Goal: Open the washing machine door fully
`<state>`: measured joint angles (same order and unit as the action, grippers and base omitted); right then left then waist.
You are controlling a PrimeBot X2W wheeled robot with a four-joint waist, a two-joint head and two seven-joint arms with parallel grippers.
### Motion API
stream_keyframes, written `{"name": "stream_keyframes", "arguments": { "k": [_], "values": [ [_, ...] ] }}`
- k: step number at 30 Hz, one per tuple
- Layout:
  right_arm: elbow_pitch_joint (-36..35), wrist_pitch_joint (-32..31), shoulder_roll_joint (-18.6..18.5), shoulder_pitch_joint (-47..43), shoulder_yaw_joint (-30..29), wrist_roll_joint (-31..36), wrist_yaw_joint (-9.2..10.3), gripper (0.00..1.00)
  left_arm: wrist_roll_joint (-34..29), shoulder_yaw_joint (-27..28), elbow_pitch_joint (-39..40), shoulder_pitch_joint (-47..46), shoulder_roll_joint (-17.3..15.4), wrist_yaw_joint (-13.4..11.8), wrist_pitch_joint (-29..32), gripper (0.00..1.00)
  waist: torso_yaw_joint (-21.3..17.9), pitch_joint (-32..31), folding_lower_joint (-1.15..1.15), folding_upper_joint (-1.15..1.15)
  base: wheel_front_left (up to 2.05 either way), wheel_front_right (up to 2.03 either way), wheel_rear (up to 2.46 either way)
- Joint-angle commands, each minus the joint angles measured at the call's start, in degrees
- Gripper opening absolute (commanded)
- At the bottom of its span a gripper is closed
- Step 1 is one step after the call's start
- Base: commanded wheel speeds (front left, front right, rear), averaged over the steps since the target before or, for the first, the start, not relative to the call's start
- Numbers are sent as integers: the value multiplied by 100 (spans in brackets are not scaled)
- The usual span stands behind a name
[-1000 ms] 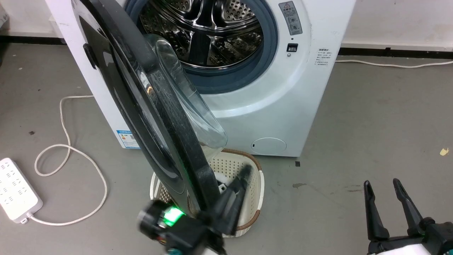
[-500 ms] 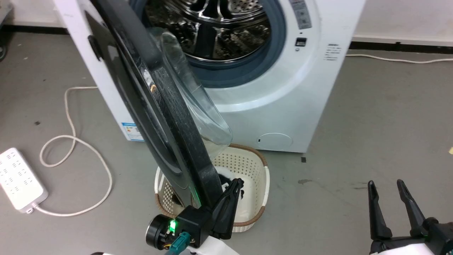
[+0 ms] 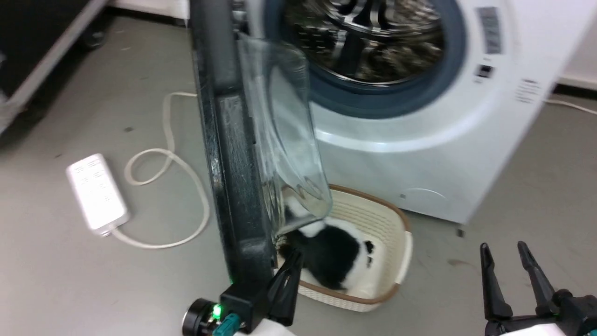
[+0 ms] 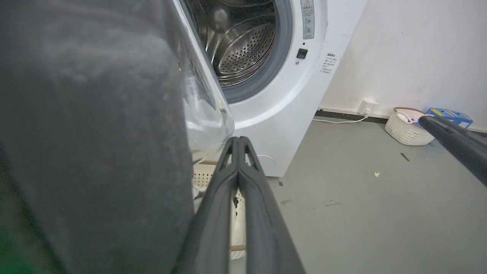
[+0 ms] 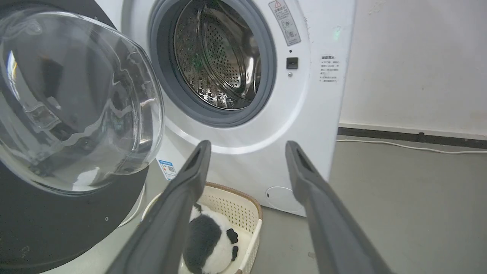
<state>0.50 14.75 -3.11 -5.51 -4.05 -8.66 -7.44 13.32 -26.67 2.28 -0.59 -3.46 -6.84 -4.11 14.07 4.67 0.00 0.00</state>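
Left end effector [image 3: 293, 261], fingers pressed together, hung beside the washing machine door [image 3: 231, 154], glossy black rim round one bulging clear bowl; right end effector [image 3: 503, 247] stood spread.

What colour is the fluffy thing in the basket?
Black and white. The fluffy thing shows best in the right wrist view, inside the basket.

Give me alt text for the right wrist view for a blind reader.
The round washing machine door, black-rimmed with a clear glass bowl, stands swung open at left of a white front-loading machine, baring its grey-ringed steel drum. The open right pincer, two dark fingers, rises before a cream perforated basket holding a black-and-white plush toy.
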Motion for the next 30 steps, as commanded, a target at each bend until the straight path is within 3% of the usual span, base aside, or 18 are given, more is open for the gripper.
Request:
{"name": "stream_keyframes", "arguments": {
  "k": [1, 7, 14, 19, 30],
  "values": [
    [19, 25, 24, -28, 17, -26, -5, 100, 38, 80, 46, 101, -81, -42, 18, 0, 494, -75, 0, 0, 0, 0, 0],
    [37, 25, 24, 23, 107, 6, -5, 100, 136, 329, 216, 156, -236, -159, 92, 0, 1111, -44, 0, 0, 0, 0, 0],
    [37, 25, 24, 80, 197, 114, -5, 100, 418, 861, 285, 68, -425, -278, 100, 0, 1445, 196, 0, 0, 0, 0, 0],
    [-20, 25, -49, 191, 258, 257, -5, 100, 774, 1424, 188, -143, -592, -289, -6, 0, 1461, 595, 0, 0, 0, 0, 0],
    [-161, 25, -457, 440, 279, 249, -5, 100, 1925, 2726, -562, -988, -1223, 74, 146, 0, 1134, 1333, 0, 0, 0, 0, 0]
  ]
}}
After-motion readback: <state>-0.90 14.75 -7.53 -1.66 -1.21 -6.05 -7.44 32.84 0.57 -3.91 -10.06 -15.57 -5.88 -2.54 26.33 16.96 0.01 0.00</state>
